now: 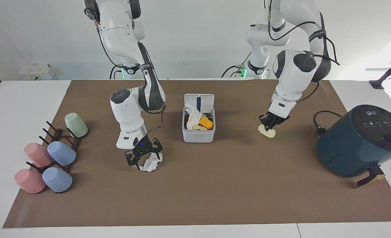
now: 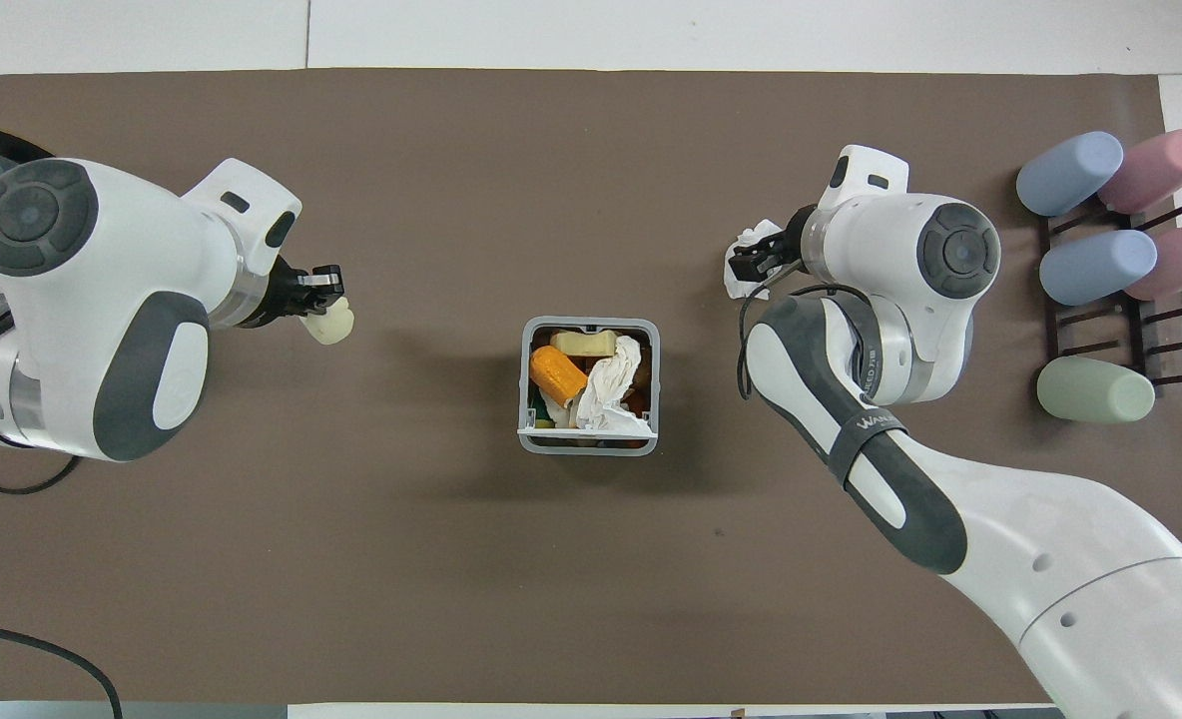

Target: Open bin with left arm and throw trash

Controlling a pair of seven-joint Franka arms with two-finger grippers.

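Note:
The white bin (image 1: 198, 135) stands mid-mat with its lid (image 1: 198, 99) hinged upright; inside lie a white tissue, an orange piece and yellow bits. From above, the bin's rim (image 2: 591, 325) frames the same contents. My left gripper (image 1: 268, 123) is shut on the cream-yellow lump of trash (image 1: 267, 133), held well above the mat between the bin and the air fryer; overhead shows that gripper (image 2: 323, 297) and lump (image 2: 332, 324). My right gripper (image 1: 143, 161) is open and low, its fingers straddling a crumpled tissue wad (image 1: 152, 163) on the mat; overhead shows this gripper (image 2: 754, 262) and wad (image 2: 739, 284).
A dark teal air fryer (image 1: 357, 142) with its cable sits at the left arm's end of the mat. A rack of pastel cups (image 1: 50, 155) lies at the right arm's end, seen from above as several cups (image 2: 1100, 270).

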